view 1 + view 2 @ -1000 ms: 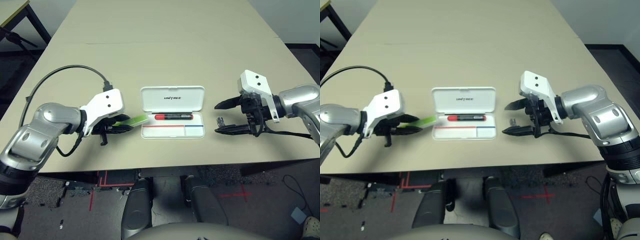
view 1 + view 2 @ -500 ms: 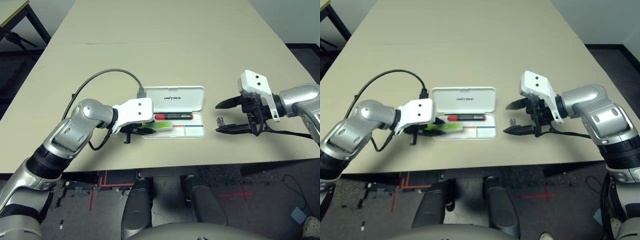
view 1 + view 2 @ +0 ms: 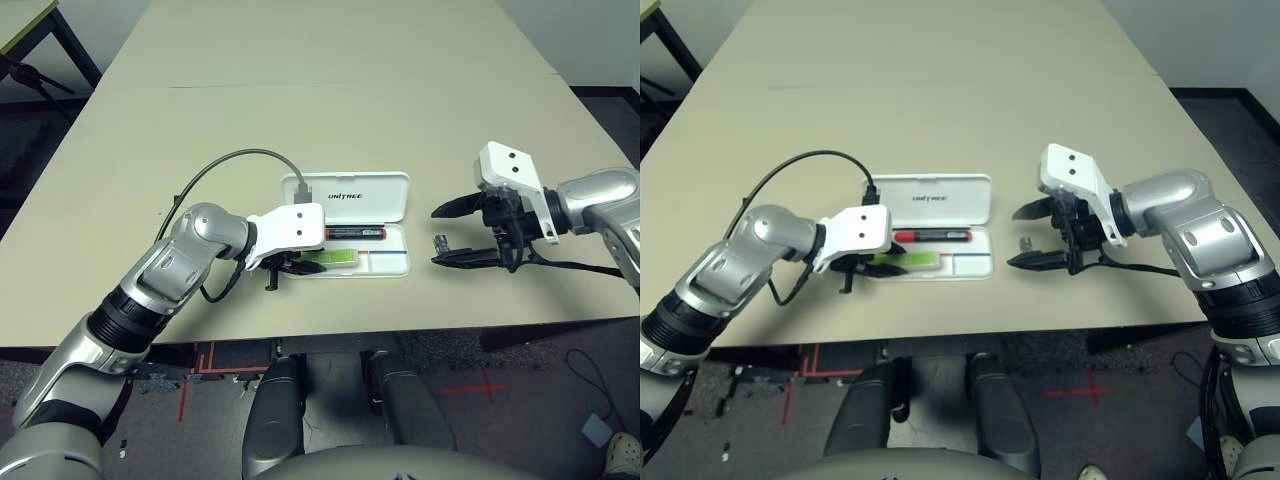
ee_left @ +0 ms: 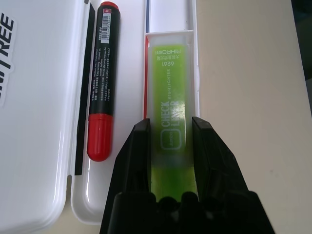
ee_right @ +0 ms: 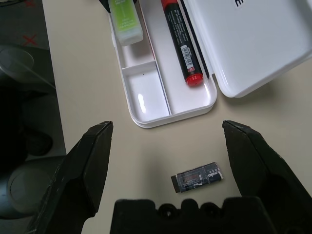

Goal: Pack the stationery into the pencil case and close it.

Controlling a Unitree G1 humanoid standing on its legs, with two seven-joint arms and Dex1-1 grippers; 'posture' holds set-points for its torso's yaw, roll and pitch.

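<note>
Two fingers (image 4: 207,146) clasp highlighter (image 4: 169,122) — over case (image 4: 44,146) tray.

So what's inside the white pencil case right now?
Inside the open pencil case lies a red marker, with a green highlighter in the compartment beside it, the left gripper shut on it. The highlighter's near end is hidden by the fingers.

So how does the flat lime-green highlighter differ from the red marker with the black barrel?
The flat lime-green highlighter is gripped by the left gripper; the red marker with the black barrel lies free. The highlighter is flat, the marker round. Both lie lengthwise in the open white plastic pencil case.
</note>
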